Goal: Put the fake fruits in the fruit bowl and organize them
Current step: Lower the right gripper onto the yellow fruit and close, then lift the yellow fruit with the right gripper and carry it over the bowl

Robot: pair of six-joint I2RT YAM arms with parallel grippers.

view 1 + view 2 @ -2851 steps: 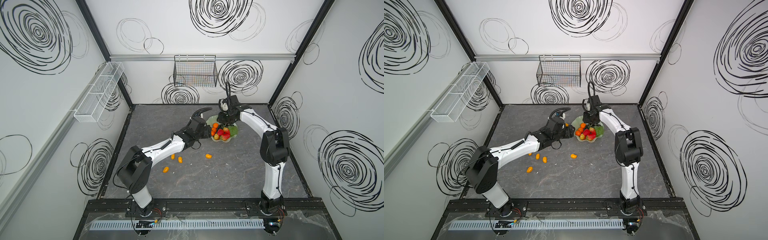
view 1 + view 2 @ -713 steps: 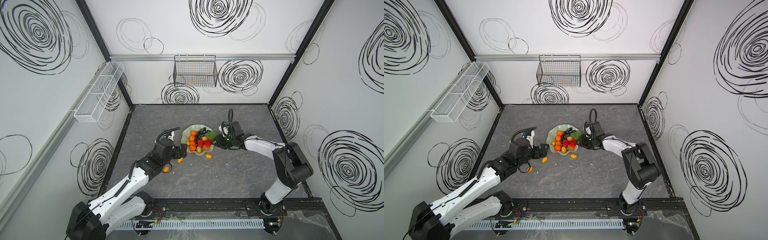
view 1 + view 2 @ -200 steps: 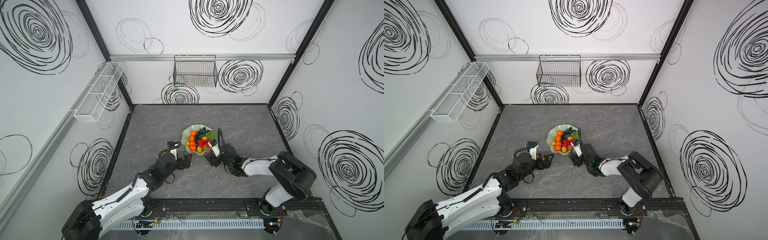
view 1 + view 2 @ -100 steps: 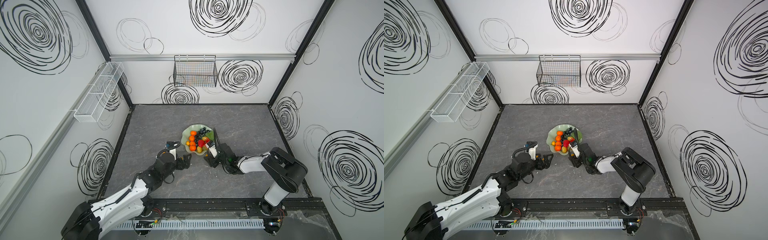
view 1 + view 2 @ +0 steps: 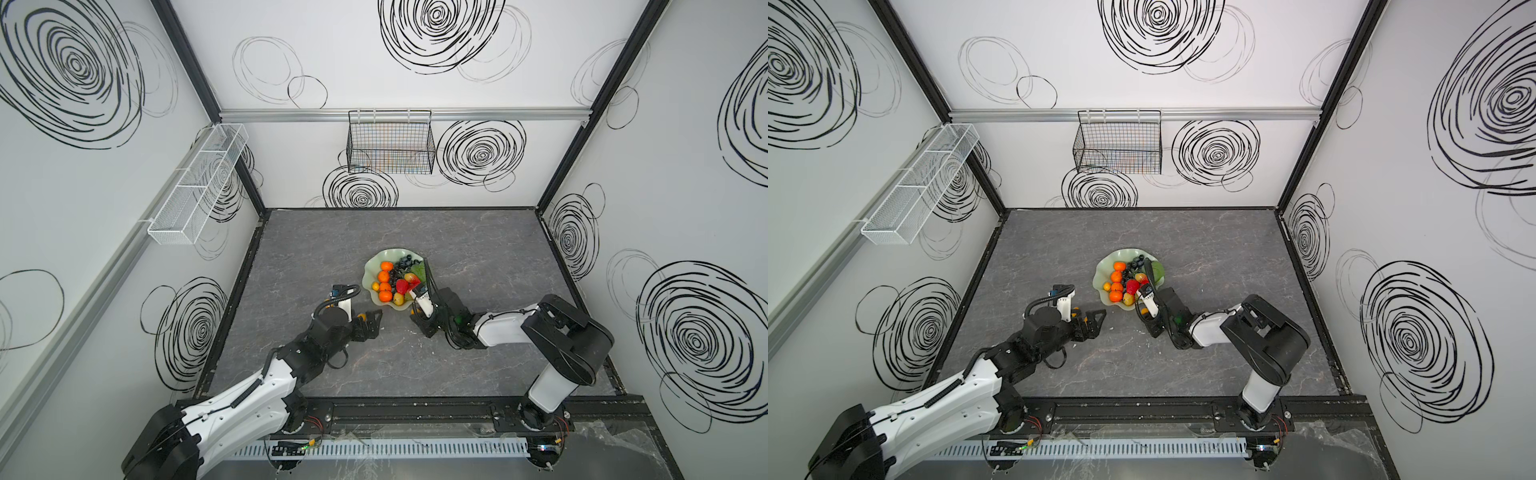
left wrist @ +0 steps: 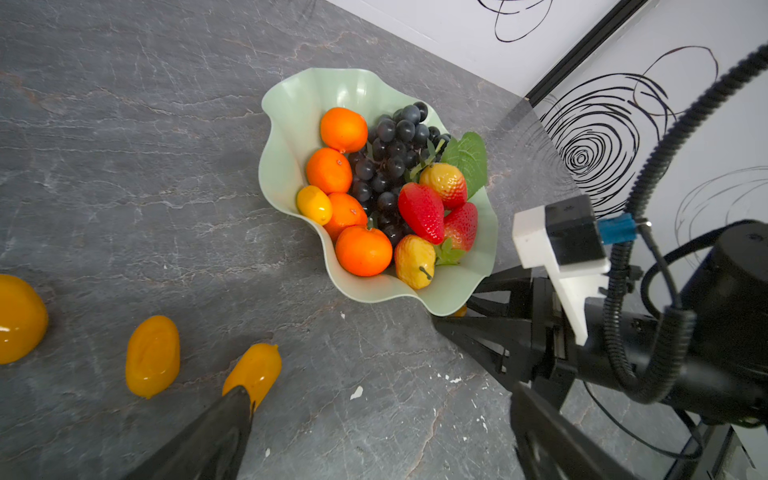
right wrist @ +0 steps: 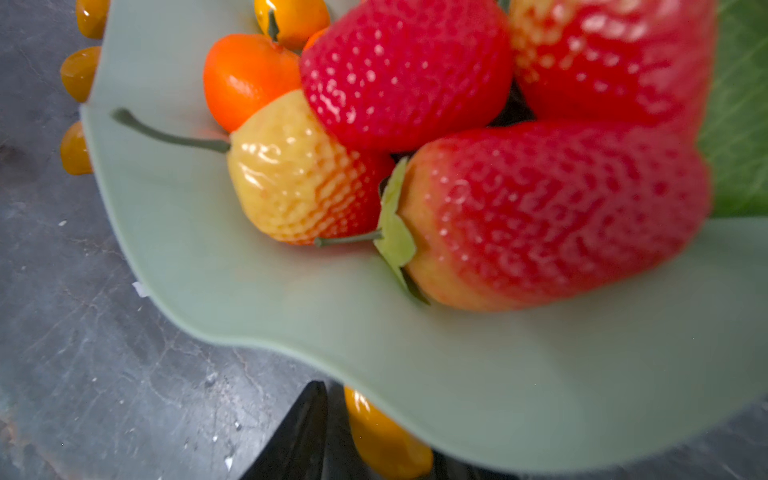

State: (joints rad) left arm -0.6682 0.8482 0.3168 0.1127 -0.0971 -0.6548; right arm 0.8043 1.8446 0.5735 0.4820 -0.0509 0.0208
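In both top views the fruit bowl (image 5: 371, 268) (image 5: 1102, 266) sits mid-frame on the grey bench (image 5: 478, 249), heaped with fruit. The left gripper (image 5: 374, 326) lies to its lower left, jaws wide apart and holding nothing. The right gripper (image 5: 1144, 316) lies at the bowl's lower right rim. A top view and the left wrist view show a kumquat (image 5: 1144, 311) between both of its fingers. A black wire basket (image 5: 390, 145) hangs on the back wall and a white mesh basket (image 5: 199, 187) on the left wall.

The left wrist view allows a count. In the bowl are four tangerines (image 6: 363, 250), four strawberries (image 6: 421, 212), one grape bunch (image 6: 390, 166) with its leaf (image 6: 467, 160), and one small yellow kumquat (image 6: 314, 204). Three loose kumquats (image 6: 153, 355) lie on the bench beside the bowl, the nearest at a finger of the left gripper.

The right wrist view is close and blurred. The kumquat (image 7: 386, 436) lies under the overhanging rim, beside one black finger (image 7: 299, 432). The rim hides the other finger, so whether the fruit is clamped cannot be told. The three loose kumquats (image 7: 79, 72) peep past the far rim.
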